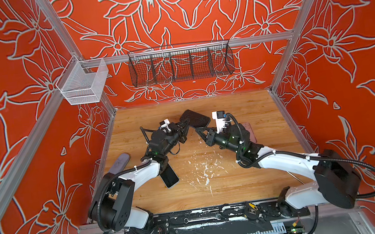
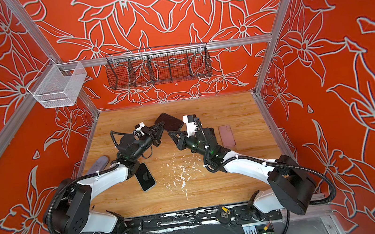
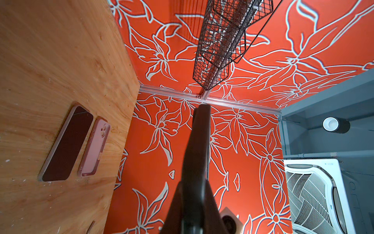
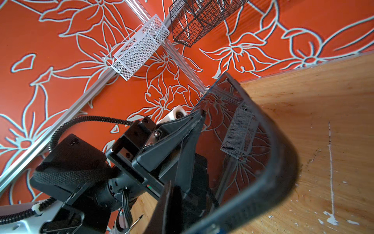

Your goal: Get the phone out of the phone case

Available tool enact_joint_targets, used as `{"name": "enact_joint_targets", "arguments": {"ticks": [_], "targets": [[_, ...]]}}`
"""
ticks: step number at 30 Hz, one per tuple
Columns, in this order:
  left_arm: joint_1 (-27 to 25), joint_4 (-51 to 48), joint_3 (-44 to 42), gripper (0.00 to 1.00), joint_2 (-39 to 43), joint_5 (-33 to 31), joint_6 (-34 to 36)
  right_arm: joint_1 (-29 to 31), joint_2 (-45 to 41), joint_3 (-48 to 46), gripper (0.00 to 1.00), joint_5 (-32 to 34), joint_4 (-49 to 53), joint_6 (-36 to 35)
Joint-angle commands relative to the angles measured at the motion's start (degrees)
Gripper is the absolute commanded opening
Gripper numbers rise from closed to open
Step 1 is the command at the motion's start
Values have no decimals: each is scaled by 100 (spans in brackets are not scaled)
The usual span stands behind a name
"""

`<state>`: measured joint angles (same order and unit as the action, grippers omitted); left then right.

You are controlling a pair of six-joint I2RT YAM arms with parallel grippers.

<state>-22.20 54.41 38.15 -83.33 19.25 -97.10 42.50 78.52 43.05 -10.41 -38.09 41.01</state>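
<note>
Holding phone case (image 1: 195, 119) up off the wooden table (image 1: 239, 184), rear centre, between the two arms. Pinched by left gripper (image 1: 188, 121) on the edge facing the robot, jaws clamped right down on it. Shows edge-on in the left wrist view, running straight out from between the fingers (image 3: 176, 204). Pinched a second time by right gripper (image 1: 196, 129) at the front corner, jaws nearly together on the rim, with one finger (image 4: 186, 160) lying across the glossy face. Both sets of tips just beside each other along that same edge.

Seated inside the black rim: phone (image 4: 232, 137), screen mirroring the white mesh basket (image 4: 139, 46). Cannot tell whether any corner has popped free of the rim.

Long axis running rear-left to front-right in both top views, skewed to the table edges. Tilted rather than flat, screen side up and turned toward the right wrist camera.

Elsewhere on the table:
- second phone (image 1: 170, 177) flat under the left forearm
- grey case (image 1: 120, 163) at the left edge
- pink case (image 2: 227, 135) just right of the right wrist

All three well apart from the grip.
</note>
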Motion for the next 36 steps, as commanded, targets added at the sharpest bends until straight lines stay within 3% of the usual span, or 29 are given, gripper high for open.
{"name": "enact_joint_targets", "arguments": {"ticks": [1, 22, 32, 36], "targets": [[14, 297, 289, 0, 44, 158, -159, -13, 57, -205, 2, 267, 863, -1185], [18, 297, 500, 0, 112, 240, -292, -14, 42, -419, 6, 738, 981, -1583], [14, 178, 516, 0, 250, 148, -198, -13, 32, -446, 20, 744, 1041, -1667], [14, 180, 518, 0, 280, 139, -217, -8, 32, -453, 19, 706, 1039, -1683]]}}
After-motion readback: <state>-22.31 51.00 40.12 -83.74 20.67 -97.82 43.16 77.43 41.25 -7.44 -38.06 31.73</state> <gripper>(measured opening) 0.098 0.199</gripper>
